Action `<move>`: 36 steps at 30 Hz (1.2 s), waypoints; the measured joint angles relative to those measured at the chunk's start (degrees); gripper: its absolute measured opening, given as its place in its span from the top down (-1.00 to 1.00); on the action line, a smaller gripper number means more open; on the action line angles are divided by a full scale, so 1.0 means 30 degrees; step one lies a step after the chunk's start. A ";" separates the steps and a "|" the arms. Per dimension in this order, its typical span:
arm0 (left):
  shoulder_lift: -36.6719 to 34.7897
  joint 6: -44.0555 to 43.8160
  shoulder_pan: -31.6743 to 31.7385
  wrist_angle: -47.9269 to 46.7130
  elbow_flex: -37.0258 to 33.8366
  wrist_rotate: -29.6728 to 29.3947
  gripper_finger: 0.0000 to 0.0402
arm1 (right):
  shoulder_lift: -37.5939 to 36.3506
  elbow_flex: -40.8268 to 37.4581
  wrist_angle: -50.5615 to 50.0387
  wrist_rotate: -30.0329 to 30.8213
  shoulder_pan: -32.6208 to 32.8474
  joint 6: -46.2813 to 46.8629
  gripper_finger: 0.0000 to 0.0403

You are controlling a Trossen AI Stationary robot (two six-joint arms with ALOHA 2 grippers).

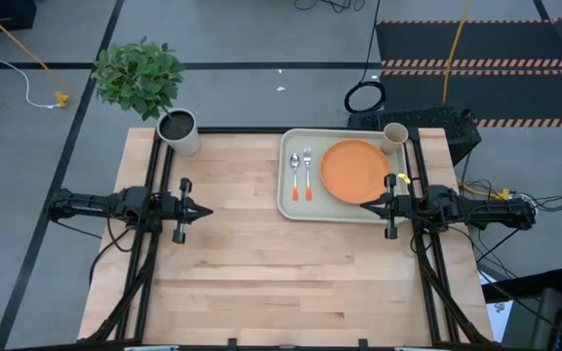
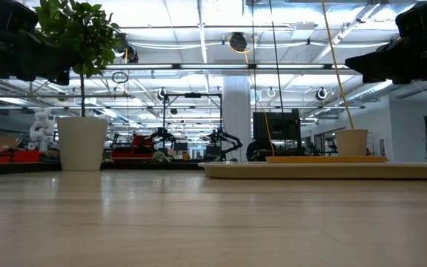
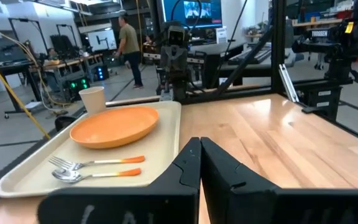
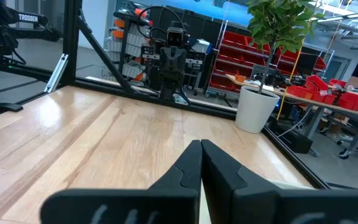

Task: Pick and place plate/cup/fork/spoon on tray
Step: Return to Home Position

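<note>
The pale tray [image 1: 291, 207] lies at the table's far right. On it rest the orange plate [image 1: 353, 170], the beige cup [image 1: 395, 136] at its far right corner, and the spoon [image 1: 295, 174] and fork [image 1: 307, 172] side by side at its left. The left wrist view shows them too: plate [image 3: 114, 125], cup [image 3: 92, 99], fork [image 3: 92, 162], spoon [image 3: 89, 175]. My left gripper [image 1: 209, 210] is shut and empty above the table's left side. My right gripper [image 1: 364, 206] is shut and empty above the tray's near right edge.
A light pot with soil [image 1: 178, 130] and a leafy plant [image 1: 139, 73] stands at the table's far left corner. Bare wood [image 1: 261, 273] spreads between the arms and toward the near edge. A person [image 3: 129, 40] walks in the room beyond.
</note>
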 joint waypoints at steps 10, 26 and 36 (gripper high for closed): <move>0.0001 -0.0173 0.0000 -0.0030 0.0000 -0.0066 0.84 | -0.0004 0.0003 -0.0007 0.0000 -0.0003 0.0004 1.00; 0.0001 -0.0166 0.0000 -0.0073 -0.0003 -0.0083 0.85 | -0.0001 0.0007 -0.0015 0.0000 -0.0003 -0.0003 1.00; 0.0001 -0.0173 0.0000 -0.0081 0.0000 -0.0087 0.85 | -0.0003 0.0000 -0.0019 -0.0003 0.0000 0.0000 1.00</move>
